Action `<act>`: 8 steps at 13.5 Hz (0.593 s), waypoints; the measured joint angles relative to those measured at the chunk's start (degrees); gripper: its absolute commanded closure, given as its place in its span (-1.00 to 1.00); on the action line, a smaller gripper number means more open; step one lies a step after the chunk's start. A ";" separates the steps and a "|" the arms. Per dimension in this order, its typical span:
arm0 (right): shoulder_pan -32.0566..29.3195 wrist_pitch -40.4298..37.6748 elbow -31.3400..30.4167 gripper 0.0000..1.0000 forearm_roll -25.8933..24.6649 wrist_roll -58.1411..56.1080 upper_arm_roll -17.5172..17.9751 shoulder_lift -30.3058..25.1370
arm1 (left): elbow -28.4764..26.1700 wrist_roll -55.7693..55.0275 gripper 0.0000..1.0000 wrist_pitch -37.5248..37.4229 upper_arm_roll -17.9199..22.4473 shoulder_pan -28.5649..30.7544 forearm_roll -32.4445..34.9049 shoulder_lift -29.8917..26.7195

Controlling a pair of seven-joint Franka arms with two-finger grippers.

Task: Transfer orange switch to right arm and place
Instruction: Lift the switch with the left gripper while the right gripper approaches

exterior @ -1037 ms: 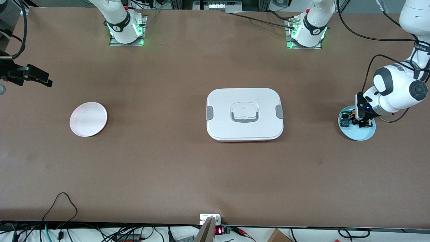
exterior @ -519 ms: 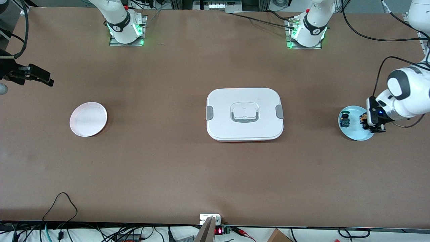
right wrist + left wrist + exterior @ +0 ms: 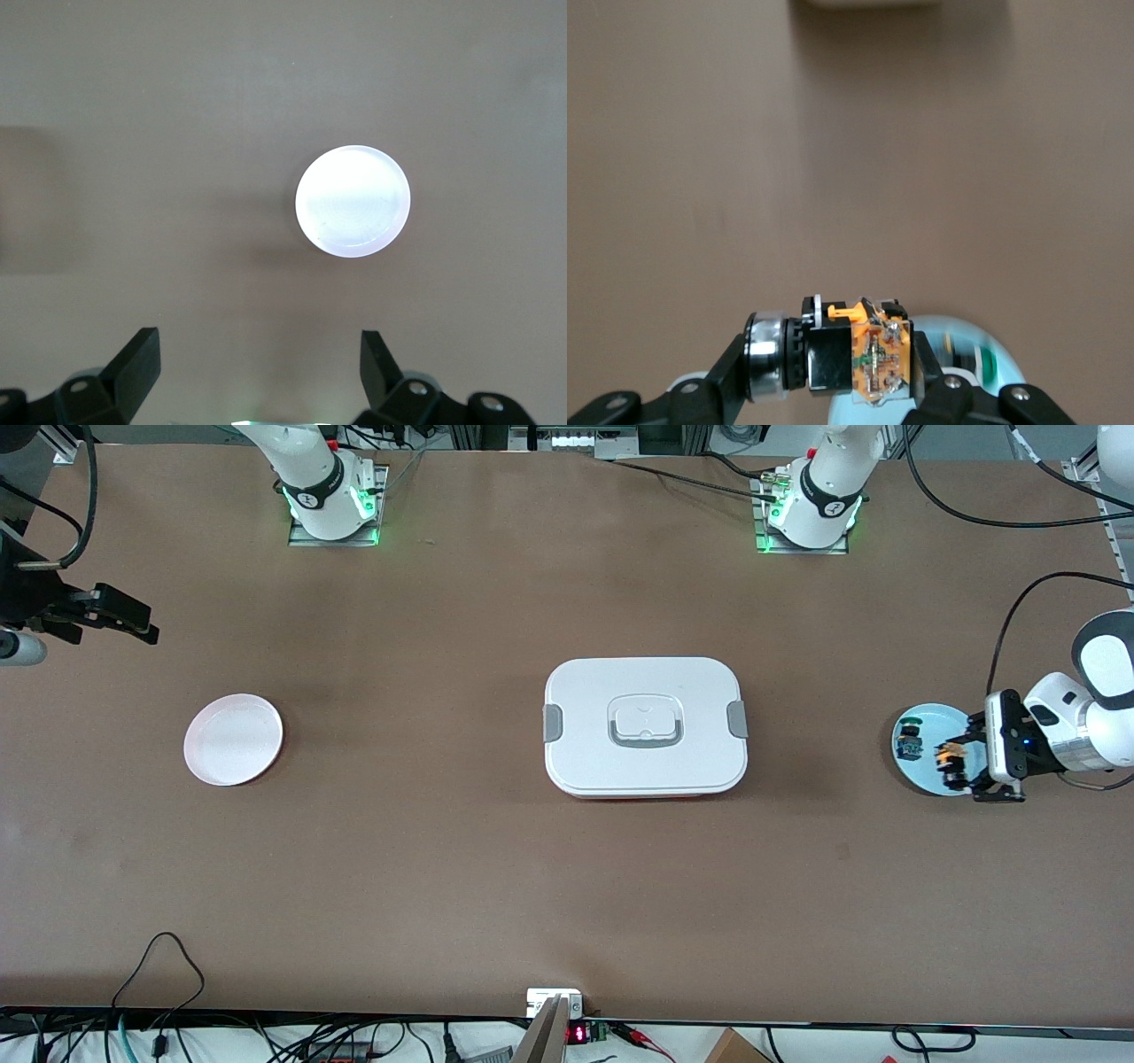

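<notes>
One orange switch [image 3: 948, 756], at the right edge of the front frame, sits clamped between the fingers of the left gripper [image 3: 957, 766], hanging over the pale blue plate [image 3: 921, 778]. In the left wrist view we see the switch [image 3: 833, 354] low in the middle of the frame: a black boxy body, a shiny metal ring at one end and an orange block with small solder points at the other, the black fingers [image 3: 943, 398] pressed on both ends. On the blue plate we make out a small blue-and-green part [image 3: 908, 741].

At the centre of the frame stands a white rounded lunch box [image 3: 645, 726] with grey clips, lid on. A glossy pink plate [image 3: 233, 739] lies middle left. The right gripper [image 3: 124, 624], upper left, hangs with its fingers spread wide, over the brown matte table [image 3: 443, 868].
</notes>
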 measured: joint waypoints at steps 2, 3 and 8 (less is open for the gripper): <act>0.53 -0.29 0.00 -1.00 0.47 -0.02 0.05 0.03 | 1.62 -0.04 0.98 -5.45 -0.91 -1.27 -8.86 0.04; 0.60 -0.58 -0.02 -1.00 2.11 -0.03 0.11 0.09 | 2.29 -0.02 0.98 -8.58 -1.07 -2.01 -14.22 0.18; 0.69 -2.80 -0.12 -1.00 15.19 -0.03 0.28 1.69 | 3.58 0.05 0.99 -14.16 -1.68 -9.73 -41.78 1.26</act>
